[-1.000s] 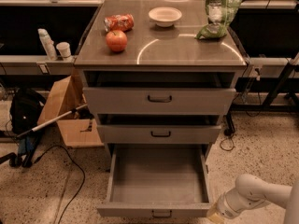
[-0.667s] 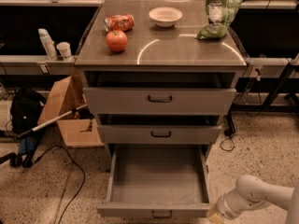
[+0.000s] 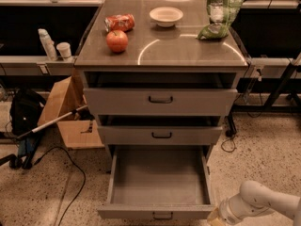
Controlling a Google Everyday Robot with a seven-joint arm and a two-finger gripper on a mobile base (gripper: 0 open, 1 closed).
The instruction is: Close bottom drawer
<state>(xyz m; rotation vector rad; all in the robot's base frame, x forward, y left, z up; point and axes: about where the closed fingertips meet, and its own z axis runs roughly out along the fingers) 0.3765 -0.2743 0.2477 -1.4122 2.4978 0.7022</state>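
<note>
Bottom drawer (image 3: 159, 187) is fully out, gripper (image 3: 216, 217) sits by its front-right corner (can't tell if open or closed), so an off-centre push might skew and jam it.

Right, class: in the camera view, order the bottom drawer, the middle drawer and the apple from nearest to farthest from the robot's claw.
The claw is at the view's bottom right.
1. Bottom drawer: pulled open, its front just left of the claw.
2. Middle drawer: above it, further back.
3. Apple: on the cabinet top, left side.
</note>
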